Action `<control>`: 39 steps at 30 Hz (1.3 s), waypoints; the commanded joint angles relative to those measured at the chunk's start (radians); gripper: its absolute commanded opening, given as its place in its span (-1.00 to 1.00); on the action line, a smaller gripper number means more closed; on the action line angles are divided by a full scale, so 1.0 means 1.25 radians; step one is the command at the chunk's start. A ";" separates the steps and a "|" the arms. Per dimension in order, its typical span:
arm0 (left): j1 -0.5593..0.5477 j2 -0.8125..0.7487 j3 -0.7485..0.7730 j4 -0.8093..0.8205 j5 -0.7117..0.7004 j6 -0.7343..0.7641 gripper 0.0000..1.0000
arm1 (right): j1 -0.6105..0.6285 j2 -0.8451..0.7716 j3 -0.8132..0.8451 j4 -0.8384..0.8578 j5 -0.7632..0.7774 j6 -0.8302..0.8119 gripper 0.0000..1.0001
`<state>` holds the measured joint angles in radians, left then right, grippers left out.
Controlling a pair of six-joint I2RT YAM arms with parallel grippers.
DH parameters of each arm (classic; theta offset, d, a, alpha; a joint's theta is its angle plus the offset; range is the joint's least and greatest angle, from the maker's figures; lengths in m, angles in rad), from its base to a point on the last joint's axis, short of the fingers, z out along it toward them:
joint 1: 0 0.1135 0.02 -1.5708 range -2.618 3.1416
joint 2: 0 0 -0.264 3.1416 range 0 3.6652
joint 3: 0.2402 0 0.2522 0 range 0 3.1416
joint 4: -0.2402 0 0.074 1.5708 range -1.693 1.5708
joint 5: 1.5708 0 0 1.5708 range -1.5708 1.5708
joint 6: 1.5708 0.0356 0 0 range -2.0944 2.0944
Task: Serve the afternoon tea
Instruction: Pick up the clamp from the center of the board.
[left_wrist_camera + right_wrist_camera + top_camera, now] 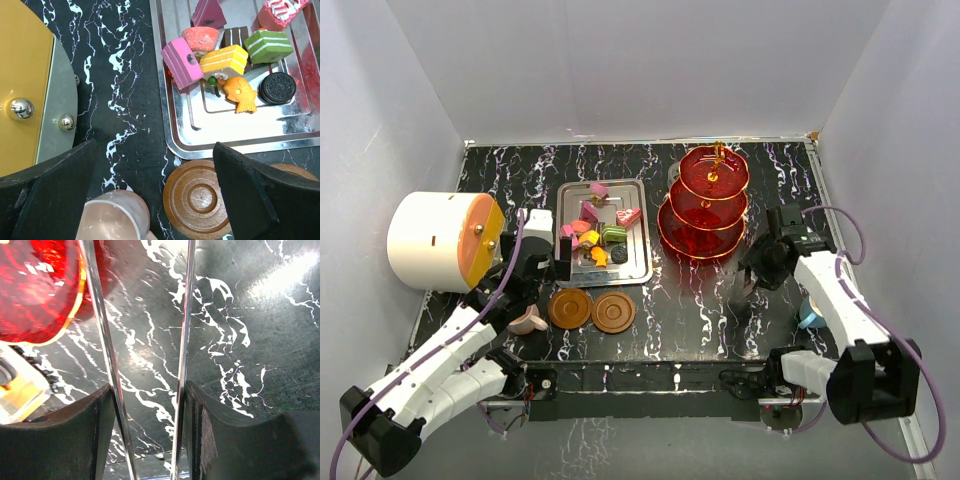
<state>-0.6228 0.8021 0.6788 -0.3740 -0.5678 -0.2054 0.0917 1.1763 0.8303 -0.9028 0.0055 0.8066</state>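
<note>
Right fingers (235, 440) half-open, perhaps around tongs (183, 355)

White shells on left arm (440, 360) and right arm (835, 292), black at joints and 2 bases; 1 purple cable (516, 245) looped along each; black, flat-faced fingers (55, 200).

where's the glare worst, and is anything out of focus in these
Top external: even light, mild sheen on the table in front of the red stand. Left wrist: sweets sharp, steel tray mirrors light, pink cup soft at the bottom edge. Right wrist: worst glare, top right on the table; stand blurred, tongs streaked with reflections.
</note>
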 commanded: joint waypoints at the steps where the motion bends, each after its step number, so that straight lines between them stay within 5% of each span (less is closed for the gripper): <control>1: 0.005 -0.001 0.012 0.005 -0.001 0.001 0.97 | 0.002 -0.078 0.077 -0.074 0.051 0.023 0.00; 18: 0.005 0.006 0.013 0.005 -0.004 -0.002 0.97 | 0.002 -0.172 0.300 -0.310 0.010 -0.068 -0.01; 39: 0.005 0.003 0.014 0.007 -0.019 -0.003 0.97 | 0.048 -0.154 0.284 -0.377 -0.375 -0.330 -0.20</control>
<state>-0.6228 0.8150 0.6788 -0.3740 -0.5659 -0.2058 0.1123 0.9733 1.1656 -1.3895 -0.3706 0.4633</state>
